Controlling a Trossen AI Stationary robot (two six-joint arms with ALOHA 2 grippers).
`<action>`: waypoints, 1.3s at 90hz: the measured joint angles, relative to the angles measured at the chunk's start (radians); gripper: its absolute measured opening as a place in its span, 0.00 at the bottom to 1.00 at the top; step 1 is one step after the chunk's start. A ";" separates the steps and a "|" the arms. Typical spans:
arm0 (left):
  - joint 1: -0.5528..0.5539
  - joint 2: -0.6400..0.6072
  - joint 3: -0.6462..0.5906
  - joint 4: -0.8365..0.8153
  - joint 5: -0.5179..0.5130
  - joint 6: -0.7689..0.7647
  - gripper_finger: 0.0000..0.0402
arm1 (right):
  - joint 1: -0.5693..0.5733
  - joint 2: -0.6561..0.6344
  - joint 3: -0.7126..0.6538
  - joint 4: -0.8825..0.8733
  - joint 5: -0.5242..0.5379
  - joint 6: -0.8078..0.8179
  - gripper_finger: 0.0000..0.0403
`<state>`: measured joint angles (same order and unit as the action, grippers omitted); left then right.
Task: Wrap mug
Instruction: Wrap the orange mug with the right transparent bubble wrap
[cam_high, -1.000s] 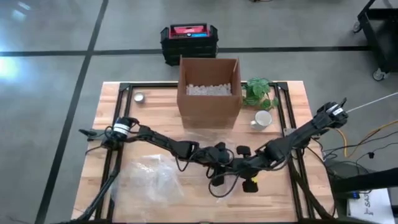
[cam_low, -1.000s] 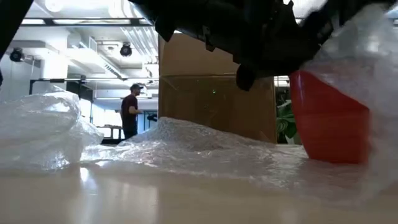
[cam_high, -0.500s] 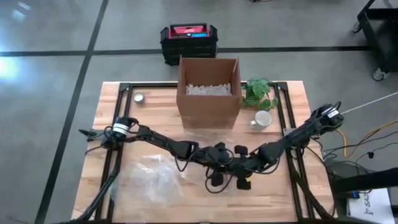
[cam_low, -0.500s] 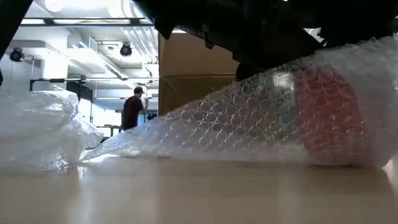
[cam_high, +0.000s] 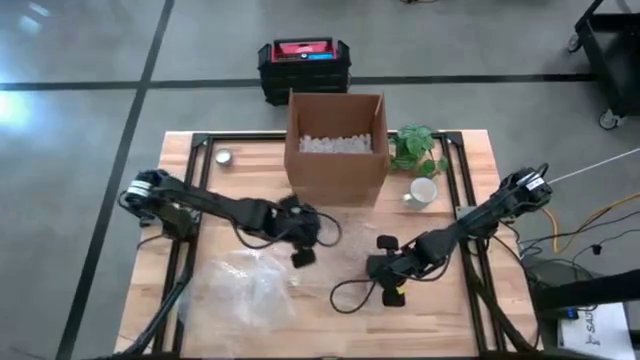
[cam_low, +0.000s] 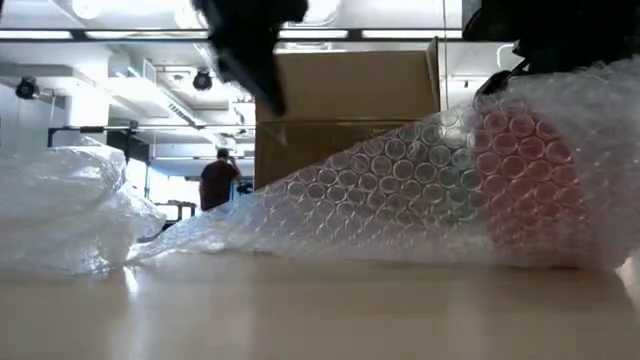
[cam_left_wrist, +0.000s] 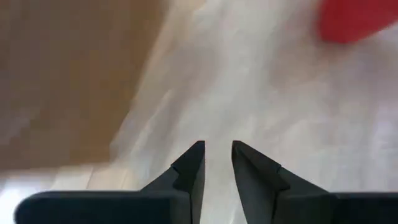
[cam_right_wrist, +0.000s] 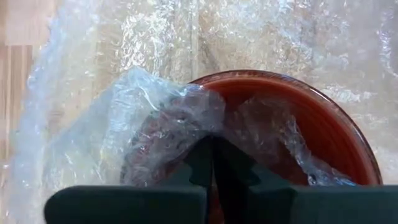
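A red mug (cam_right_wrist: 329, 124) stands upright on the table under a sheet of clear bubble wrap (cam_low: 400, 200); through the wrap it shows red (cam_low: 525, 180). My right gripper (cam_right_wrist: 212, 155) is at the mug's mouth, shut on wrap gathered there, and covers the mug from above (cam_high: 388, 278). My left gripper (cam_high: 303, 243) hangs to the left of the mug, over the sheet's left part. Its fingers (cam_left_wrist: 217, 152) stand slightly open with nothing between them, and the mug (cam_left_wrist: 357, 18) lies farther off. My right gripper pinches a bunched fold of the bubble wrap (cam_right_wrist: 186, 118) between its two fingers, where the wrap is drawn over the mug's rim (cam_right_wrist: 273, 81) into its mouth. The mug stands on the table, and the wrap slopes from it down to the table.
An open cardboard box (cam_high: 337, 150) of white filler stands at the far middle. A plant (cam_high: 418, 150) and a white mug (cam_high: 422, 192) stand to its right. Crumpled wrap (cam_high: 245, 290) lies near left, and a small tin (cam_high: 224, 157) far left. A person (cam_low: 215, 180) stands in the room behind.
The bubble wrap has been folded over the red mug, which was bare a second ago. My left gripper has drawn away from the mug toward the table's left edge and risen off the wrap. My right gripper has shifted slightly left with the wrap.
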<state>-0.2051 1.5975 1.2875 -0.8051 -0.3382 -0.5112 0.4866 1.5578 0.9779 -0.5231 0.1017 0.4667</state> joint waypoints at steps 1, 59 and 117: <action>0.002 -0.007 -0.016 0.003 0.000 -0.012 0.22 | 0.000 0.000 0.000 0.000 0.000 0.000 0.00; 0.125 0.038 -0.616 0.910 0.153 -0.214 0.64 | -0.001 0.001 -0.003 0.008 0.019 -0.022 0.00; 0.066 -0.028 -0.277 0.726 0.225 0.002 0.00 | -0.001 0.002 -0.004 0.009 0.036 -0.024 0.00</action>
<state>-0.1395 1.5697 1.0107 -0.0793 -0.1129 -0.5095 0.4858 1.5593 0.9741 -0.5144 0.1375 0.4431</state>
